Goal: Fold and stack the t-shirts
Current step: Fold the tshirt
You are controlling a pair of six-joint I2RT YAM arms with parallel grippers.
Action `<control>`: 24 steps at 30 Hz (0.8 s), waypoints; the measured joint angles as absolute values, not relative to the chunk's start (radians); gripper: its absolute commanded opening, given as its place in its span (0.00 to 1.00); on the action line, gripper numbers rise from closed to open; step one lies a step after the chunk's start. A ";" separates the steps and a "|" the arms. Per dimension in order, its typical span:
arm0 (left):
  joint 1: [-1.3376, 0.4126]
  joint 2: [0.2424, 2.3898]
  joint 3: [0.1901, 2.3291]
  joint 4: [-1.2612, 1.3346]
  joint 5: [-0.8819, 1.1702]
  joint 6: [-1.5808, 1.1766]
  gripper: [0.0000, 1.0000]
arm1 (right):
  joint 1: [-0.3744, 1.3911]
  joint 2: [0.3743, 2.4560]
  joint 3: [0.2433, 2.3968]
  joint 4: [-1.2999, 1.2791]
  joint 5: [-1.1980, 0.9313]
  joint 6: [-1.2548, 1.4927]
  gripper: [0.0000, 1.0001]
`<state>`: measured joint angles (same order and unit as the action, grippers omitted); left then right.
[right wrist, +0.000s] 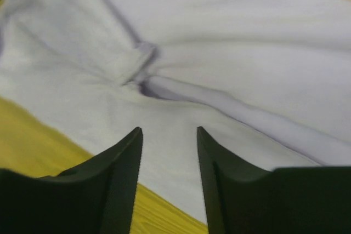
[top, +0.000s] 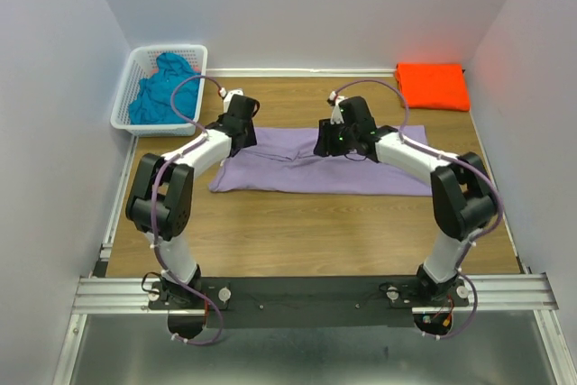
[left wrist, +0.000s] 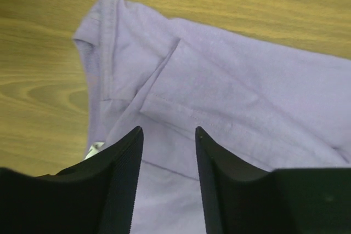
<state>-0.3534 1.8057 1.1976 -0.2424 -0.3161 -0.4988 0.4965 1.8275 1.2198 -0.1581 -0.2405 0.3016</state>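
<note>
The lavender-purple t-shirt (top: 297, 171) lies spread flat across the middle of the table. My left gripper (top: 242, 137) is over its left end, open and empty; the left wrist view shows the shirt (left wrist: 230, 97) with a folded sleeve and its collar beyond the fingertips (left wrist: 131, 152). My right gripper (top: 335, 140) is over the shirt's far edge, open and empty; in the right wrist view the shirt (right wrist: 219, 42) looks pale, with a creased fold. The orange t-shirt (top: 433, 85) lies folded at the far right corner. The teal-blue t-shirt (top: 164, 89) is bunched in the basket.
The white lattice basket (top: 128, 96) stands at the far left corner of the wooden table (top: 306, 232). White walls close in the left, far and right sides. The arm bases sit on a rail (top: 306, 293) at the near edge.
</note>
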 measured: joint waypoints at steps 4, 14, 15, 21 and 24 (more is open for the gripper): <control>-0.363 1.746 1.213 -0.280 -0.318 -0.522 0.56 | 0.495 1.739 1.185 -0.215 -0.043 0.287 0.56; -0.443 1.776 1.233 -0.325 -0.289 -0.593 0.56 | 0.485 1.720 1.021 -0.341 0.165 0.303 0.57; -0.443 1.795 1.235 -0.326 -0.287 -0.594 0.56 | 0.485 1.720 1.014 -0.342 0.168 0.307 0.57; -0.434 1.920 1.270 -0.356 -0.277 -0.587 0.56 | 0.485 1.704 0.968 -0.319 0.162 0.333 0.58; -0.431 1.969 1.336 -0.389 -0.274 -0.564 0.56 | 0.483 1.679 0.938 -0.308 0.130 0.348 0.59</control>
<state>-0.4313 1.9694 1.3361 -0.3893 -0.2741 -0.5640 0.4831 1.6791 0.9379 -0.3077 0.1295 0.3481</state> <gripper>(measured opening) 0.561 0.576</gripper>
